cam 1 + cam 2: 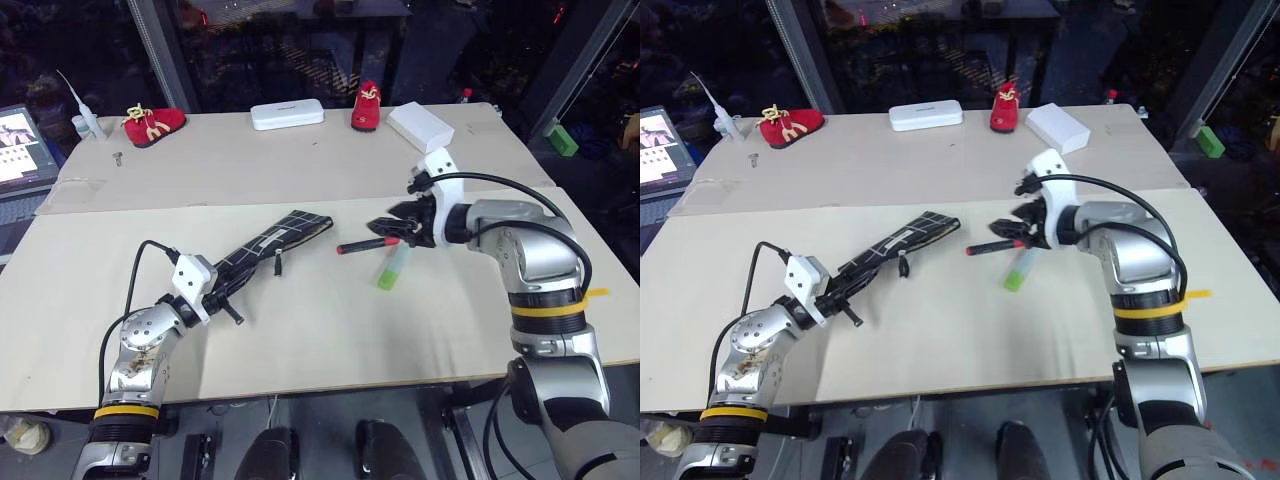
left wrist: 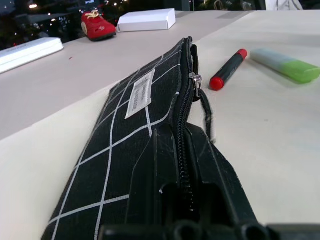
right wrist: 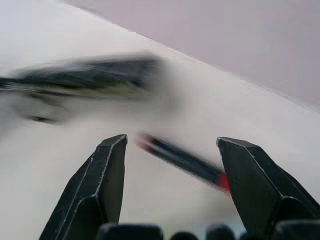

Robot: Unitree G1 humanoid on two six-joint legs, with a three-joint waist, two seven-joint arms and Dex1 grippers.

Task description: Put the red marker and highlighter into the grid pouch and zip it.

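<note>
Pickup step: right gripper (image 1: 392, 226) fingers spread — red marker (image 3: 182, 161) lies on the table beyond them; next they close. Left gripper (image 1: 222, 296) fingers pinch the grid pouch (image 1: 268, 243).

A: The grid pouch (image 2: 125, 150) looks like woven black cloth, matt, with thin white lines, a sewn cloth label and a metal zip slider. The table (image 1: 330, 330)?

B: Pale, smooth and matt, like board. The red marker (image 2: 228, 69) is glossy plastic with a shine on its cap; at its 3 o'clock, the highlighter (image 2: 286, 65) is frosted, translucent plastic.

A: And the left gripper (image 2: 187, 195)?

B: Black matt plastic, slightly scuffed.
</note>
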